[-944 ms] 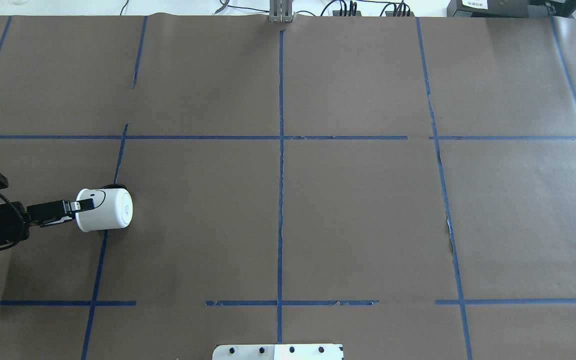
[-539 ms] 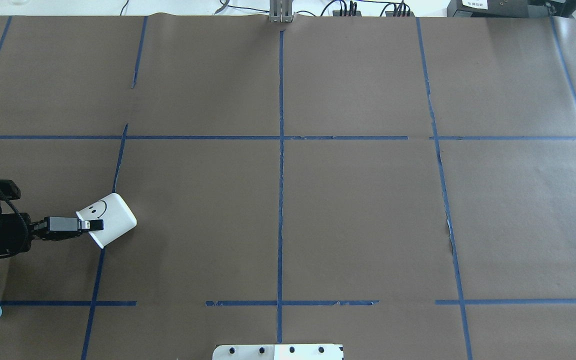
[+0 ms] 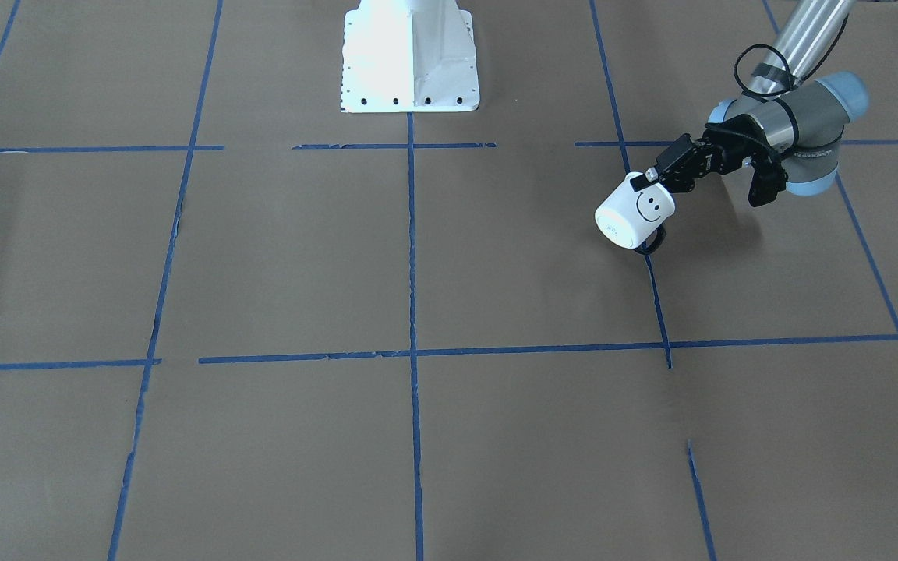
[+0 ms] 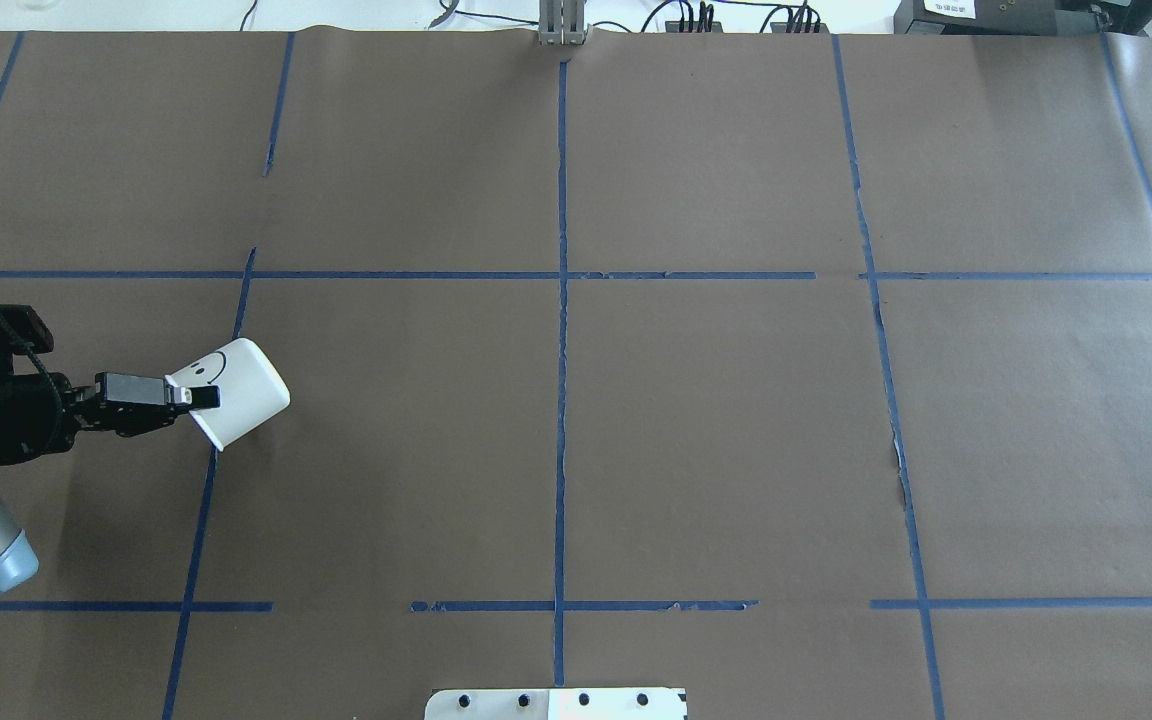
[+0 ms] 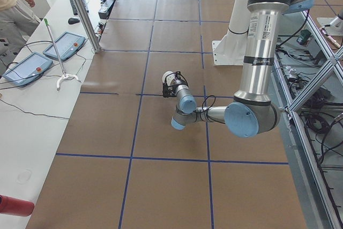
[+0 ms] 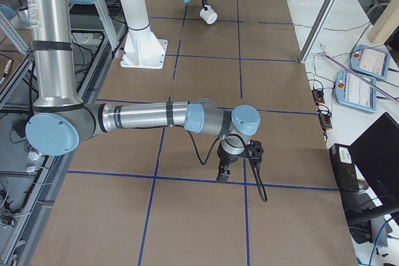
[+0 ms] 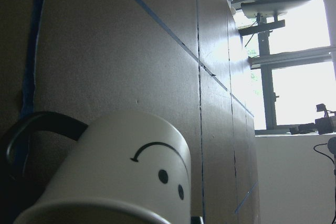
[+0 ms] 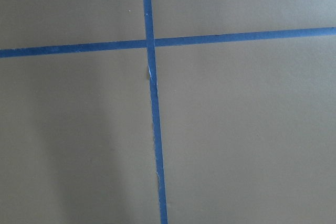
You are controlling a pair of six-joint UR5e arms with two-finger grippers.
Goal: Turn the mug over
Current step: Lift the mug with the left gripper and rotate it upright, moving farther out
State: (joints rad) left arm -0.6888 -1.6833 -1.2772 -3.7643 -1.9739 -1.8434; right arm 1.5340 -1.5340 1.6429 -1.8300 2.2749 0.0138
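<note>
The white mug (image 4: 239, 391) with a black smiley face hangs tilted from my left gripper (image 4: 194, 398), which is shut on its rim. The closed base points away from the arm and to the right. In the front view the mug (image 3: 633, 216) has its black handle (image 3: 650, 243) underneath, close to the table, with the left gripper (image 3: 646, 180) at its rim. The left wrist view shows the mug (image 7: 123, 174) filling the bottom. My right gripper (image 6: 222, 173) points down at the table in the right side view only; it is open.
Brown paper with blue tape lines (image 4: 562, 300) covers the table. The white robot base plate (image 3: 408, 62) stands at the robot's edge. Control tablets (image 5: 25, 67) and a thin stand (image 5: 61, 57) lie on the white bench beyond the table's far edge.
The left gripper has carried the mug away from the robot and slightly right since half a second ago. Over the second the mug turned from base facing right to tilted diagonally.
</note>
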